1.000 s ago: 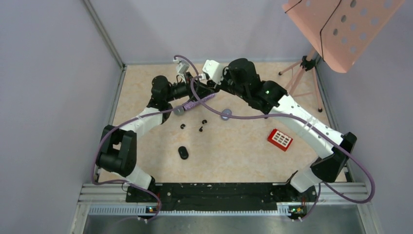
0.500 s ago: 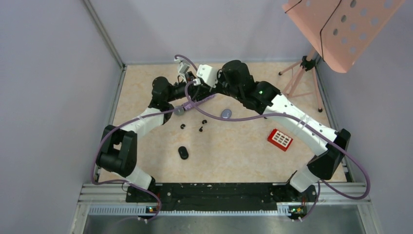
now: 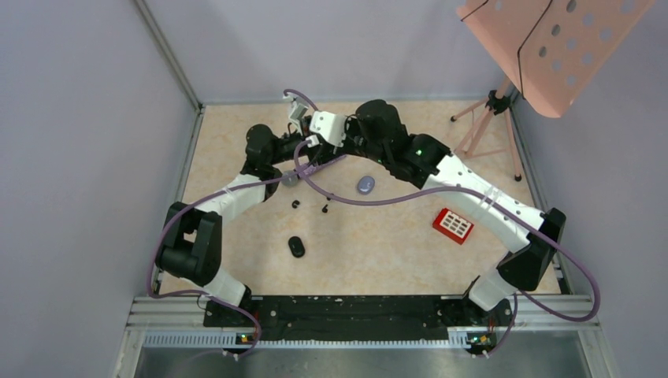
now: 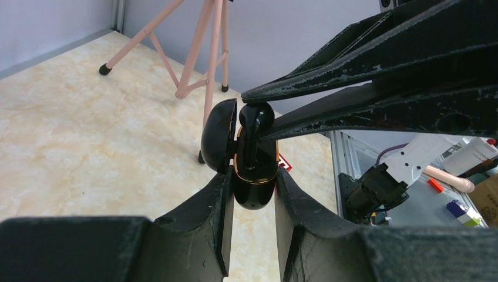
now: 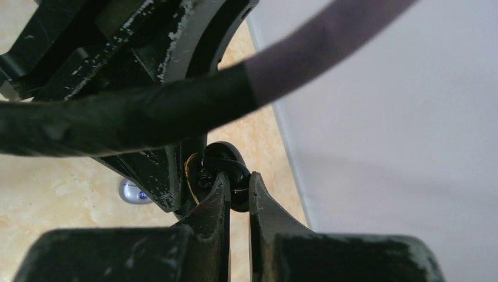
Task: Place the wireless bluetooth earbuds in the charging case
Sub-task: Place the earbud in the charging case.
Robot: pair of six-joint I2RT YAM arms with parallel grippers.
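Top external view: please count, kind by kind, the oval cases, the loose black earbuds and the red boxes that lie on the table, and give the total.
Oval cases: 2, one black, one grey-blue
Loose black earbuds: 3 in sight
Red box: 1
Total: 6
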